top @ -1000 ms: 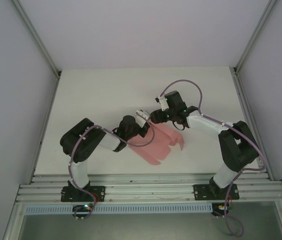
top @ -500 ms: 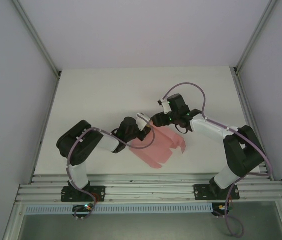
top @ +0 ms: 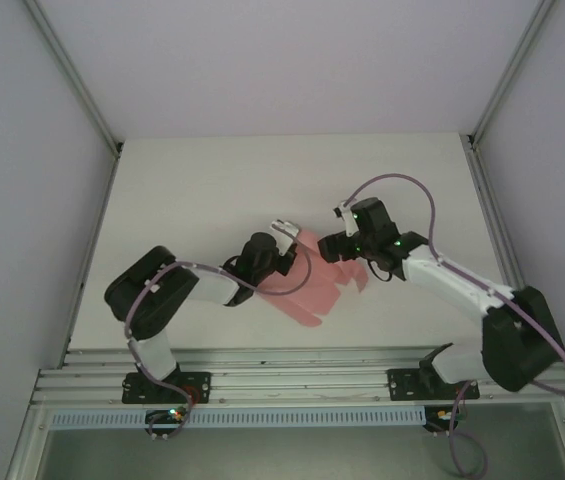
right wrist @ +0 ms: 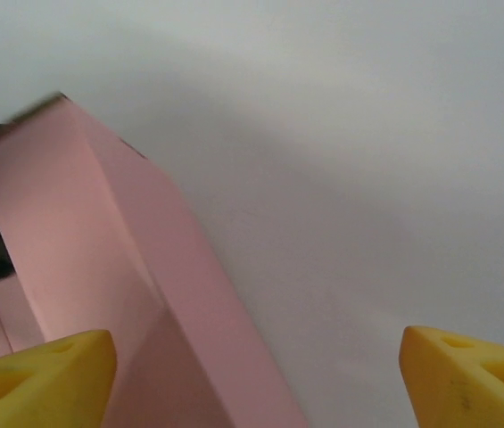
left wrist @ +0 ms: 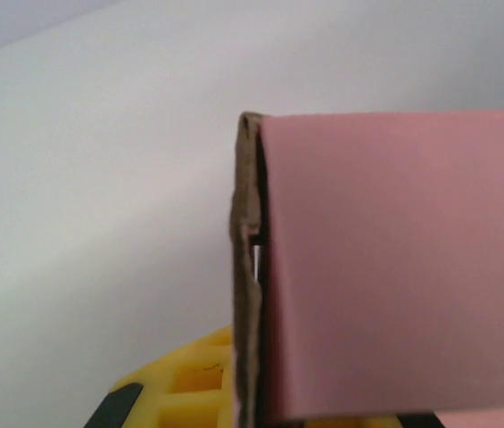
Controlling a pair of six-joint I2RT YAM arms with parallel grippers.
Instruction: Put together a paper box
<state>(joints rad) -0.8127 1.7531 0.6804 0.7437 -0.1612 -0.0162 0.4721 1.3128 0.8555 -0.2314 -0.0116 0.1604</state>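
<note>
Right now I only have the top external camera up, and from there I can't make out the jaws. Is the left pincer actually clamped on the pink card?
Observer: It looks so. The left pincer is shut, and its wrist view shows a folded edge of the pink paper box running down into it beside a yellow pad.
Operator: And the right one, is it holding too?
Observer: No. The right pincer is open, its yellow fingertips far apart. A creased pink panel rises beside one of them, with nothing clamped.
Operator: Any damage at that fold?
Observer: Close up, the cut edge shows brown and slightly wavy. I see no tear.
</note>
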